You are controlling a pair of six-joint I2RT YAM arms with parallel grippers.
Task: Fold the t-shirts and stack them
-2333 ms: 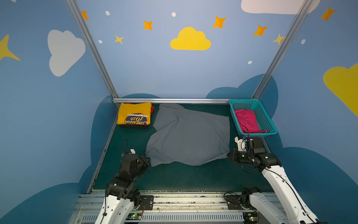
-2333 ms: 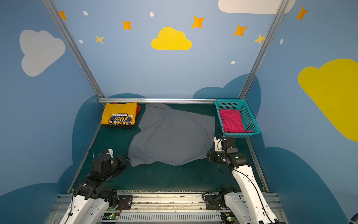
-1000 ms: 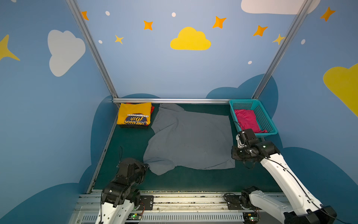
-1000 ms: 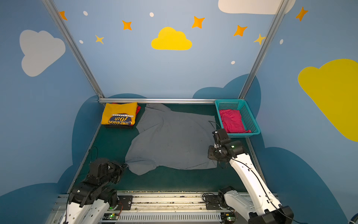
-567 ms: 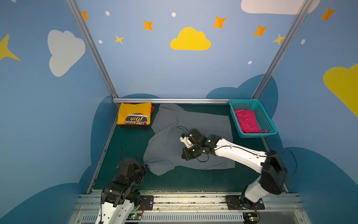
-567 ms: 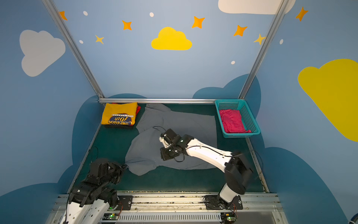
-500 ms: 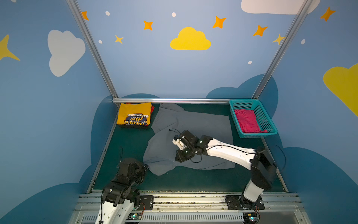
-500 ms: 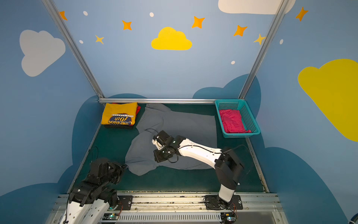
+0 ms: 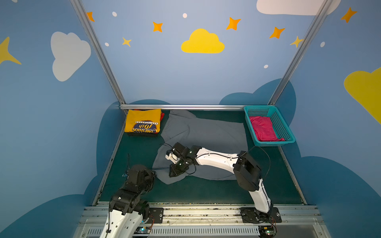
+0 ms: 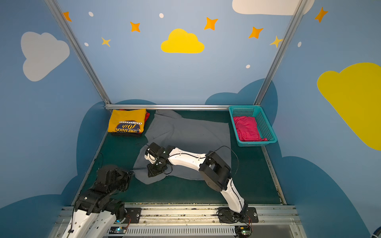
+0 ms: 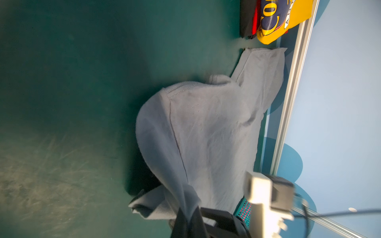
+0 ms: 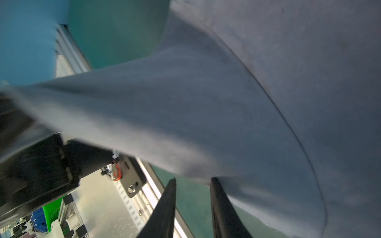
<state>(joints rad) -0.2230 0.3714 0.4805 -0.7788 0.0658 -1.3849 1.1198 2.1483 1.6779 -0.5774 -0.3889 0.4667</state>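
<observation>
Grey cloth fills the middle of our scene: the slate-grey t-shirt (image 9: 206, 134) lies spread and rumpled over the green mat (image 9: 206, 191), and in both top views its far sleeve reaches the aluminium rail (image 9: 185, 106) at the back. At its near left corner we find the left gripper (image 9: 154, 173) clamped on a pinch of the fabric. The left wrist view shows the shirt drawn up from the mat in a taut ridge into the closed fingers (image 11: 180, 226). The right gripper (image 9: 172, 174) reaches across the shirt from the right and points down just beside that corner. In the right wrist view we see its two black fingers (image 12: 167, 206) standing apart with bare mat between them, their tips at the edge of the raised cloth and nothing clamped. Further out, in the far left corner against the rail, we see the yellow t-shirt (image 9: 143, 123) folded flat, print up, on top of a red cloth (image 11: 255, 20). In the far right corner the pink t-shirt (image 9: 263, 129) lies crumpled inside the teal basket (image 9: 276, 142).
</observation>
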